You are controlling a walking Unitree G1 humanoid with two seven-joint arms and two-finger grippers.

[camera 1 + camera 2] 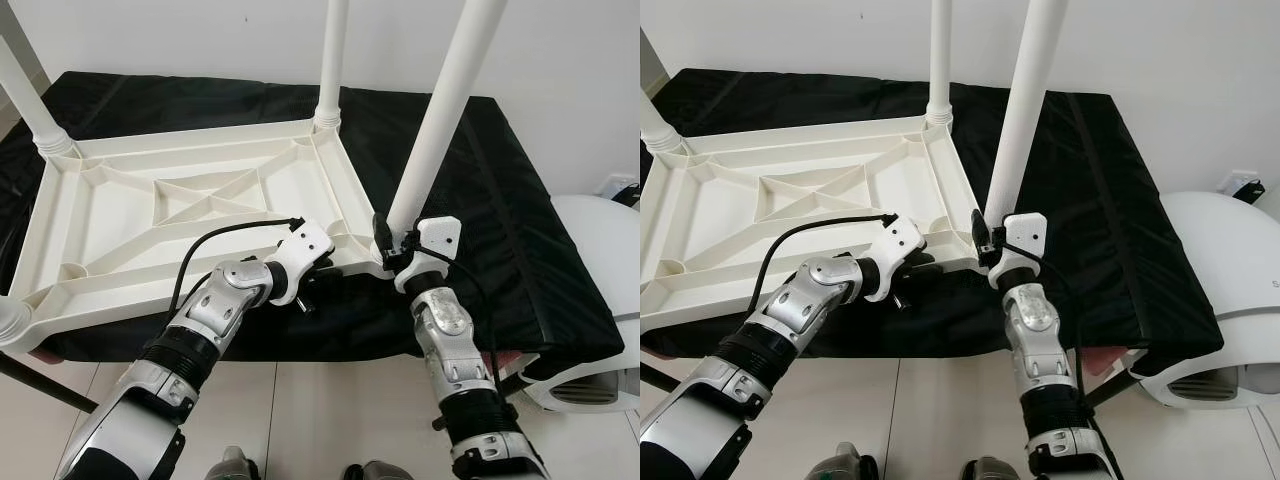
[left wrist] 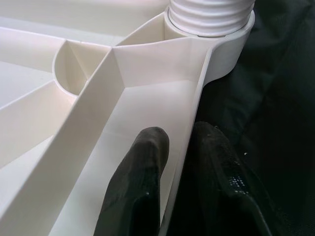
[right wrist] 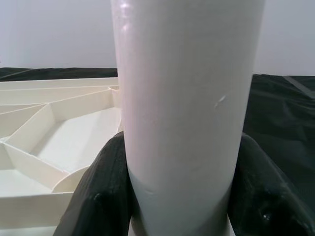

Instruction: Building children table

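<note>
Inverted white plastic table top [image 1: 180,215], ribbed underside up, lying on a worktop draped in black cloth [image 1: 500,220]. Legs stand in the two far corner sockets, a fourth corner lies at the left edge of the head view, and the near right leg [image 1: 440,120] rises tilted from its corner socket.

Right pincer [image 1: 397,252]: clamped around the base of the near right leg, one black finger [image 3: 101,196] on each side of the white tube, just above the socket. Left pincer [image 2: 179,182]: pinching the near rim wall of the table top, one finger [image 2: 135,187] inside the tray and the other outside against the cloth.

Judgement of step: seating or screwing the last leg while the left arm steadies the frame.

Risks: the leg leans visibly, so turning or pushing it at this angle could cross the thread or jam it; a slip of the rim hold would let the light frame slide on the cloth.

View comparison: the left wrist view shows the ribbed collar [image 2: 211,14] of the leg in its socket, though whether it is fully home probably cannot be settled from there. The head views alone show the lean of the leg and the other legs.
</note>
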